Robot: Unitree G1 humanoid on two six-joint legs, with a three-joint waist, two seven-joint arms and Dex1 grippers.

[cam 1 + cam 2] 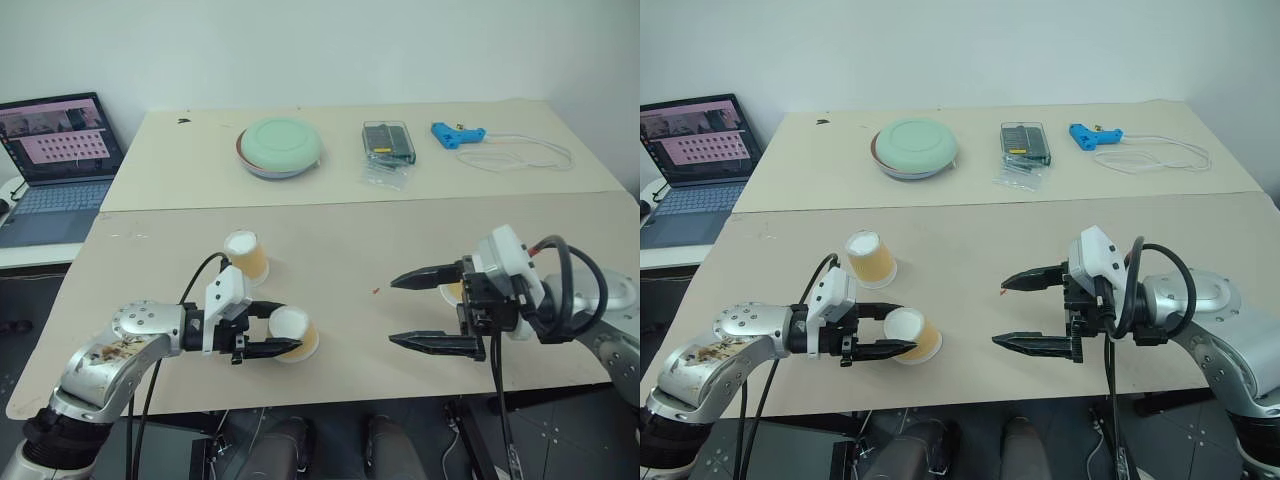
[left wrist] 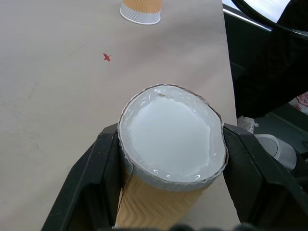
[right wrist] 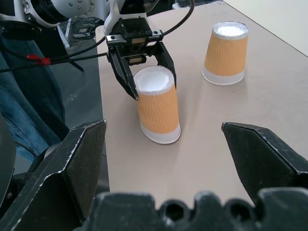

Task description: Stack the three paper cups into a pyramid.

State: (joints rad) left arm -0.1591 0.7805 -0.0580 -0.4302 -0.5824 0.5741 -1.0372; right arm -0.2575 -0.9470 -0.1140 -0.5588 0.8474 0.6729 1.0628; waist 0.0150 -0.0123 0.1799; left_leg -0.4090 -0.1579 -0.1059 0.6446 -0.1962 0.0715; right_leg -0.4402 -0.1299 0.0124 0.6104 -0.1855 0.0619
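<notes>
On the near tabletop (image 1: 350, 250): three paper cups, all upside down, white base upward.
Held cup: the near cup (image 3: 157, 105) stood between the fingers of the left hand (image 1: 262, 327), close to the front edge.
Left hand: its two black fingers were pressed against the sides of this cup near the white base, one on each side; the wall looked a little squeezed out of round.
Cup axis: upright or nearly so, wide rim down and, as far as I could tell, touching the tabletop; the left hand reached it from the side, almost level.
Second cup: another cup (image 1: 246, 256) stood just behind the held one, farther from the front edge, apart from it.
Third cup: a third cup (image 2: 140, 9) stood toward the right arm, mostly hidden behind the right hand (image 1: 432, 310).
Right hand: fingers spread wide, holding nothing, pointing across toward the left hand.
Nearer arm: the left, for the first two cups; the right, for the third.
Look of the cups: tan-orange sides with a wavy pattern, white rim and base.
Pyramid: not yet begun, I judged.
</notes>
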